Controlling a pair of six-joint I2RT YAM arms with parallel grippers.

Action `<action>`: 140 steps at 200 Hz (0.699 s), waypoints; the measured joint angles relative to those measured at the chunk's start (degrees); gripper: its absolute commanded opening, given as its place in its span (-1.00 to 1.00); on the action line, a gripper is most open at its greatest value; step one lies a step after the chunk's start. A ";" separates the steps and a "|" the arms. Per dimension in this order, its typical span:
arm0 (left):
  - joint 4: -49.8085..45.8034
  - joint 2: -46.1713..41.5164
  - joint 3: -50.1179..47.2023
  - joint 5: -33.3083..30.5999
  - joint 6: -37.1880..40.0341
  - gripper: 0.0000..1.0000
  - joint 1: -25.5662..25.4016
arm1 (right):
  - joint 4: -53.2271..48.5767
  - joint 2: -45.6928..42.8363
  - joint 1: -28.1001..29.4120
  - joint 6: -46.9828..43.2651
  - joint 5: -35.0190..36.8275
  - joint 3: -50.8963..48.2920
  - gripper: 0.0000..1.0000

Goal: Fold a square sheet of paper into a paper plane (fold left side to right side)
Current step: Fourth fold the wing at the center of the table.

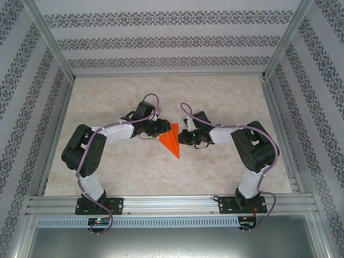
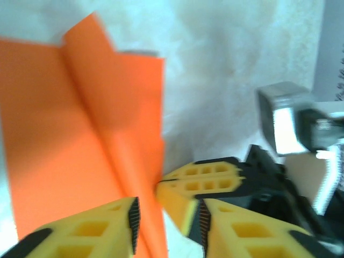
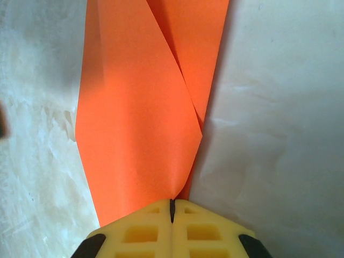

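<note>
I'm pressing the half-folded paper plane with my tight-shut right jaws while my part-open left jaws are above its raised flap, probably needing to close and crease next.

Lab test cell, aluminium frame, wallpapered walls, marble-look tabletop

Left arm and right arm: white links, bulky black joint housings. 1 lilac cable runs along each. Black base plates at 7 and 5 o'clock, top view. Left claw: yellow fingers, rectangular cut-outs, black ribbed pads. Right claw: same yellow, black heels.
</note>
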 measured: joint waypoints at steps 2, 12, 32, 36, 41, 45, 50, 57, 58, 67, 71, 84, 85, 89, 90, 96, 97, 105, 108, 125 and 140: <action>0.02 0.02 0.28 0.13 0.15 -0.39 0.00 | 0.00 0.00 0.00 -0.04 0.02 0.00 -1.00; 0.00 0.28 1.66 0.94 0.39 -0.45 0.00 | -0.02 0.00 0.09 -0.20 0.04 0.00 -1.00; -0.15 2.34 4.50 2.05 1.11 -0.51 -0.04 | -0.28 0.00 0.11 -0.63 0.15 0.17 -1.00; -0.17 2.82 4.98 2.29 1.25 -0.51 -0.04 | -0.42 0.00 0.11 -0.76 0.15 0.22 -1.00; -0.15 3.78 5.60 2.67 1.29 -0.51 -0.04 | -0.46 0.00 0.11 -0.85 0.17 0.24 -1.00; -0.13 4.42 5.92 2.89 1.31 -0.51 -0.04 | -0.48 0.00 0.11 -0.96 0.17 0.24 -1.00; -0.13 5.20 6.25 3.13 1.33 -0.52 -0.04 | -0.48 0.00 0.20 -1.01 0.17 0.24 -1.00; -0.15 6.38 6.64 3.54 1.40 -0.52 -0.04 | -0.48 0.00 0.28 -1.05 0.26 0.24 -1.00; -0.15 6.49 6.67 3.56 1.40 -0.52 -0.04 | -0.48 0.00 0.33 -1.05 0.33 0.26 -1.00; -0.13 8.13 7.06 4.15 1.49 -0.52 -0.04 | -0.48 0.00 0.37 -1.05 0.44 0.26 -1.00; -0.15 8.70 7.19 4.33 1.49 -0.52 -0.04 | -0.50 0.00 0.37 -1.07 0.44 0.28 -1.00; -0.15 10.58 7.50 4.87 1.51 -0.52 -0.04 | -0.70 0.00 0.37 -1.07 0.48 0.37 -1.00; -0.15 10.80 7.52 4.92 1.51 -0.52 -0.04 | -0.70 0.00 0.37 -1.07 0.50 0.37 -1.00; -0.13 11.21 7.61 5.09 1.51 -0.52 -0.04 | -0.79 0.00 0.39 -1.09 0.50 0.42 -1.00; -0.13 11.41 7.63 5.11 1.51 -0.53 -0.04 | -0.81 0.00 0.39 -1.09 0.50 0.42 -1.00; -0.09 12.09 7.74 5.33 1.53 -0.52 -0.04 | -0.96 0.00 0.39 -1.22 0.57 0.55 -1.00; -0.07 12.17 7.74 5.38 1.53 -0.52 -0.04 | -1.01 0.00 0.39 -1.22 0.57 0.57 -1.00; -0.04 12.79 7.74 5.53 1.70 -0.53 -0.04 | -1.31 0.00 0.48 -1.29 0.68 0.70 -1.00; -0.09 12.94 7.74 5.53 1.73 -0.52 -0.04 | -1.36 0.00 0.48 -1.33 0.81 0.74 -1.00; -0.07 13.42 7.74 5.51 2.19 -0.53 -0.04 | -1.77 0.00 0.50 -1.44 0.92 0.92 -1.00; -0.09 13.51 7.72 5.40 2.54 -0.53 -0.04 | -2.12 0.00 0.59 -1.49 1.07 1.05 -1.00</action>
